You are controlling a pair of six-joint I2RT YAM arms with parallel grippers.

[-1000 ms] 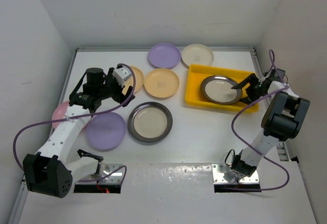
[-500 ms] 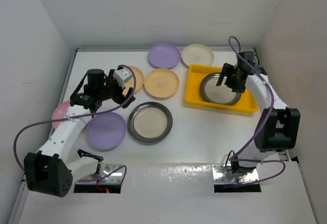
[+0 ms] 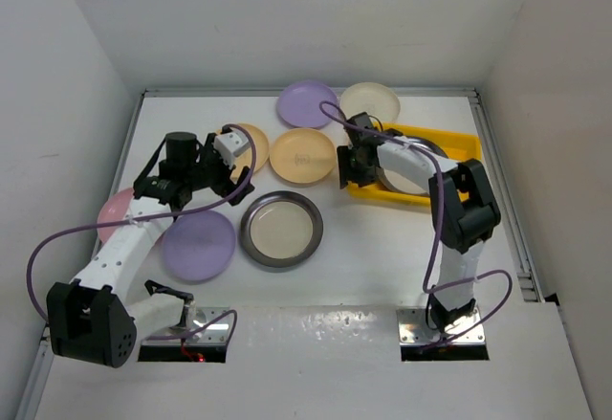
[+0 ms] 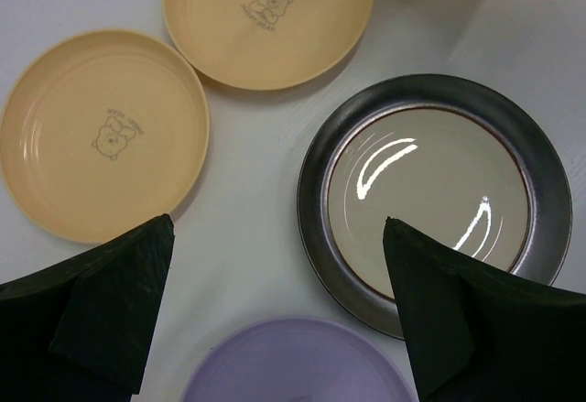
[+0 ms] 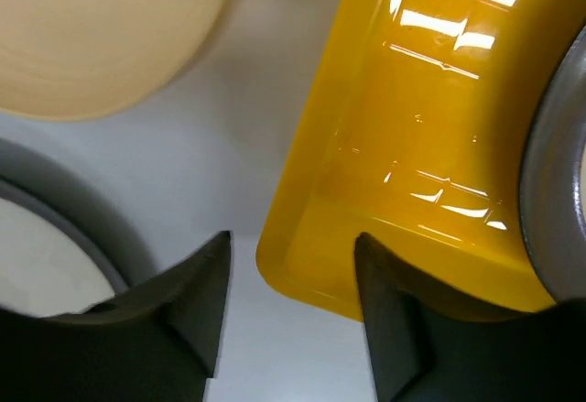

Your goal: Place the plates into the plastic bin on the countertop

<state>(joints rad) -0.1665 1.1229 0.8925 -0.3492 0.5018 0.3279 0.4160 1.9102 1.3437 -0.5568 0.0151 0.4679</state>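
The yellow plastic bin (image 3: 449, 177) sits at the right of the white countertop (image 3: 363, 248) and holds one dark-rimmed plate (image 3: 413, 179), partly hidden by my right arm. My right gripper (image 3: 346, 169) is open at the bin's left end. In the right wrist view its jaws (image 5: 288, 301) straddle the bin's near corner (image 5: 412, 146) without clamping it. My left gripper (image 3: 228, 173) is open and empty above the plates on the counter. In the left wrist view (image 4: 279, 310) it hovers over a second dark-rimmed plate (image 4: 430, 191), two pale orange plates (image 4: 101, 136) (image 4: 270, 17) and a lilac plate (image 4: 298, 365).
On the counter also lie a lilac plate (image 3: 308, 104) and a cream plate (image 3: 370, 102) at the back, and a pink plate (image 3: 110, 211) at the left, partly under my left arm. White walls enclose the counter on three sides.
My right arm has swung from the bin's right end, across the bin, to its left corner. My left arm has hardly moved.
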